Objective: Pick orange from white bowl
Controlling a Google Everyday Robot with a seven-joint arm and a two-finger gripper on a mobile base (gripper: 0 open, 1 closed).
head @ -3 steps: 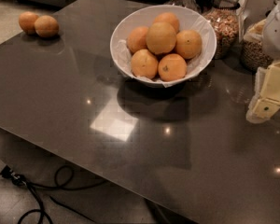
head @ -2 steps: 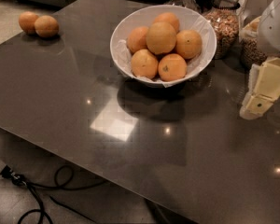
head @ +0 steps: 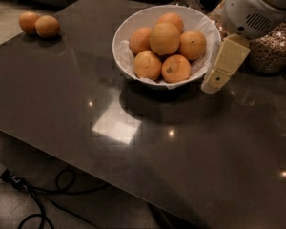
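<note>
Toward the far edge of the dark, glossy, flat-topped table stands the wide, round, smooth white bowl, lined with crinkled white paper. It holds six round oranges with dull, faintly pitted skin. The largest orange lies on top of the pile, at the bowl's middle, resting on the smaller fruit around it. The cream-coloured, blocky, hard-plastic gripper slants down from the rounded white arm housing, with its tip just beside the bowl's right rim and outside it, apart from the orange. Whether the gripper is spread or pressed together cannot be told. Behind it, at the far right edge, a glass jar of brown nuts stands partly hidden by the arm. Two separate oranges lie touching each other at the far left corner. A black cable coils on the floor below the near edge. Compared with the frame 0.7 s earlier, the gripper has shifted from nearer the right edge leftward to the bowl's side. Bowl, fruit and pair lie unchanged.
</note>
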